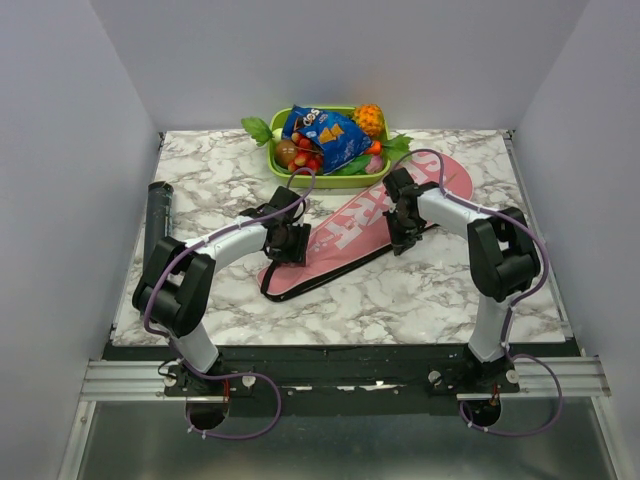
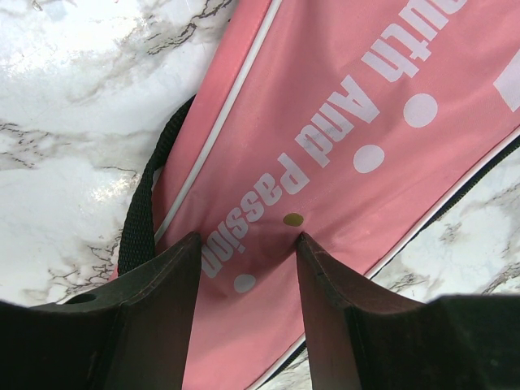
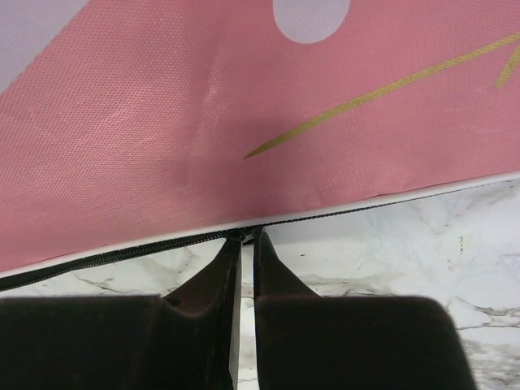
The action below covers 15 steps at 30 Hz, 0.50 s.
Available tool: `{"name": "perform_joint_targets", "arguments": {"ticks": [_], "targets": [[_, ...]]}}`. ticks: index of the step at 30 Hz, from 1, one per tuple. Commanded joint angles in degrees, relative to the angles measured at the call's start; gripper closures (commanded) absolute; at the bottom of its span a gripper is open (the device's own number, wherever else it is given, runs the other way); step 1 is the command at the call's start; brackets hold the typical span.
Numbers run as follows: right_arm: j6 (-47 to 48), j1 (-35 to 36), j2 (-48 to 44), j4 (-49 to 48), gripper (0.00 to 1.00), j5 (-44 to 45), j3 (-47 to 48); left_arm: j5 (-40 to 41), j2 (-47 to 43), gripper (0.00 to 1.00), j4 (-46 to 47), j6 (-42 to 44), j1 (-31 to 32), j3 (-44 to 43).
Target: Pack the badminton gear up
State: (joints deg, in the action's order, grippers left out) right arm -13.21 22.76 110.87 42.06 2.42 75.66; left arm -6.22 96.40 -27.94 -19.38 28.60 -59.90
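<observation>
Right wrist view: the right claw (image 3: 244,240) is pinched nearly shut at the zipper (image 3: 114,258) edging the pink bag (image 3: 162,146), mid-frame; the left claw (image 2: 248,240) hangs open over the bag's left end, out of this view. Fabric looks soft, light and slippery, so take the zipper pull.

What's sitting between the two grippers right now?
Only the lettered midsection of the pink racket bag, running from the left gripper to the right gripper; the top view shows it.
</observation>
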Motion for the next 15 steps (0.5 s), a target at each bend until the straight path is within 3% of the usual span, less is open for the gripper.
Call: {"name": "perform_joint_targets", "arguments": {"ticks": [1,4,11,15], "targets": [[0.73,-0.18,4.0,-3.04,0.94,-0.04,-0.43,5.25,3.0,0.43,0.0,0.92,-0.65,2.42],[0.82,-0.26,4.35,-2.95,0.99,0.04,-0.25,5.25,3.18,0.43,0.08,1.01,-0.65,2.51],[0.82,-0.18,3.22,-3.3,0.99,-0.74,-1.12,4.37,3.44,0.43,0.61,0.92,-0.56,2.59],[0.38,0.17,1.29,-4.27,0.99,-6.36,-3.14,3.06,3.88,0.43,0.87,0.74,-0.04,2.51]]}}
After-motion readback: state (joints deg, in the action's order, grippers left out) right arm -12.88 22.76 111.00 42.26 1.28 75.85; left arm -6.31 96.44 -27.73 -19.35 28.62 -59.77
